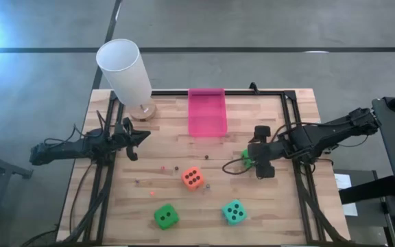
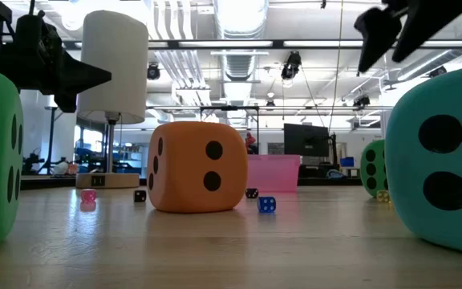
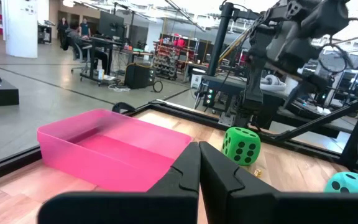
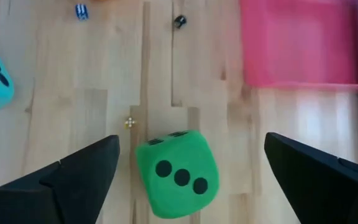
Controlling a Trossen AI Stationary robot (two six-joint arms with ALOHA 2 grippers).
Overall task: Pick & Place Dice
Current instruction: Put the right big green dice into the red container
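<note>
Dice: four on the wooden table [image 1: 170,154]; the orange-red die [image 1: 193,178] mid-table, a green die [image 1: 165,217] and the teal die [image 1: 234,212] toward the near edge, the second green die [image 1: 246,157] mostly hidden under the right gripper [image 1: 258,159] in the high view. The right wrist view shows what the overhead cannot: that second green die [image 4: 177,173] sits on the boards between the two fingers [image 4: 79,174], three pips facing the camera, touching neither; jaws spread wide, holding nothing; the pink bin [image 4: 300,43] lies just beyond it. The left wrist view gives the same die [image 3: 241,145] side-on, resting on the table with the right arm standing above it. The low view and the right wrist view pick out the tiny dice scattered on the wood, a blue one [image 2: 267,204] among them; in the high view they read as specks. The low view also shows the white lamp [image 2: 115,64], and a person in red far off in the room. Left gripper [image 1: 138,140] over the table's left side near the lamp base; fingers [image 3: 185,177] pressed together, gripping nothing.
</note>
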